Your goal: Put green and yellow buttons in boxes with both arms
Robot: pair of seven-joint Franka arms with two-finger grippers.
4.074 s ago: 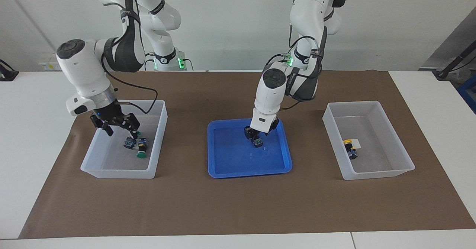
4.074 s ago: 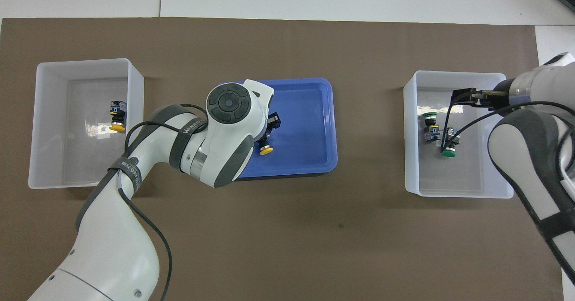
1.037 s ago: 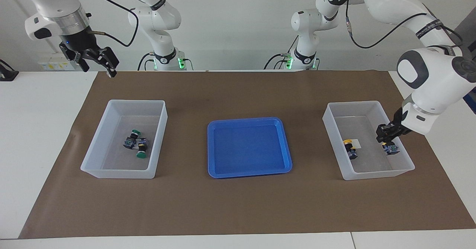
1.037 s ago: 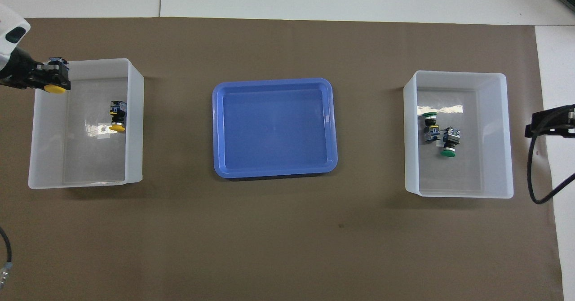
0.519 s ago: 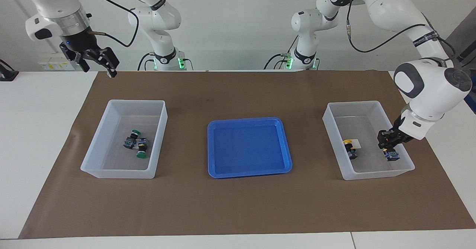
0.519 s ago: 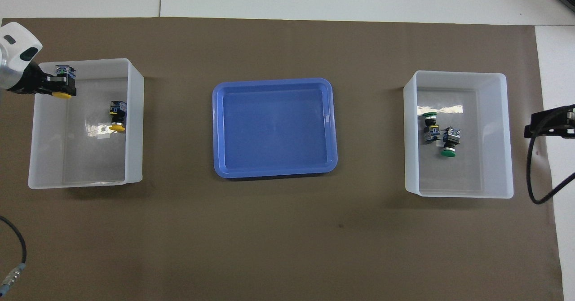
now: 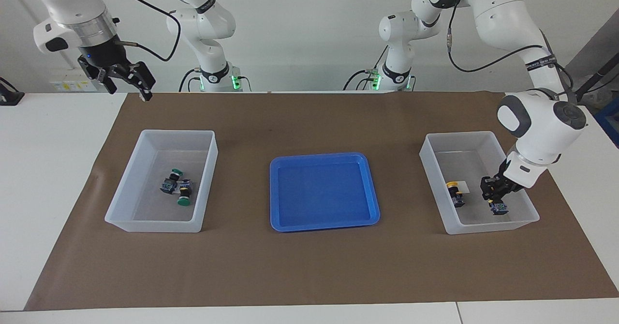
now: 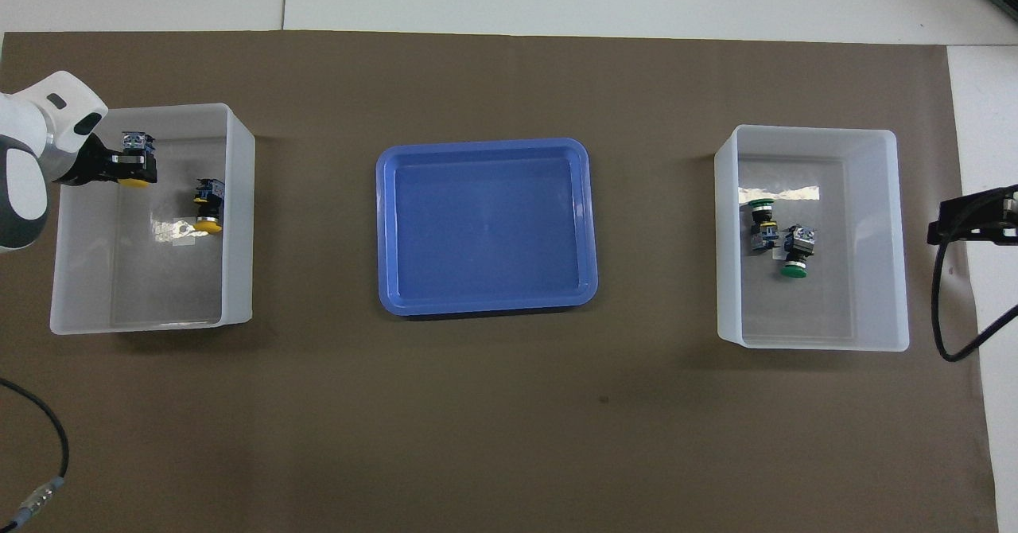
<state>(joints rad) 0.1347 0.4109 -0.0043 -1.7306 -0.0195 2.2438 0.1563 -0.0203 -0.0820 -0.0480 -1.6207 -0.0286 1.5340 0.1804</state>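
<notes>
Left gripper (image 7: 494,196) pinched on a yellow button (image 8: 134,178), low inside the box (image 7: 527,216) at the left arm's end, beside a second yellow button (image 7: 454,192); right gripper (image 7: 126,80) spread, raised, waiting; two green buttons (image 7: 177,187) in the other box (image 7: 145,225); blue tray (image 7: 372,220) between boxes.

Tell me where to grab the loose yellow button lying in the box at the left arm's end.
Grip the yellow button across its black body, between the yellow cap and the bluish base, coming straight down from above. It lies on its side on the box floor, so the body's flanks are probably the easiest faces to reach. The left gripper is busy holding another yellow button.
</notes>
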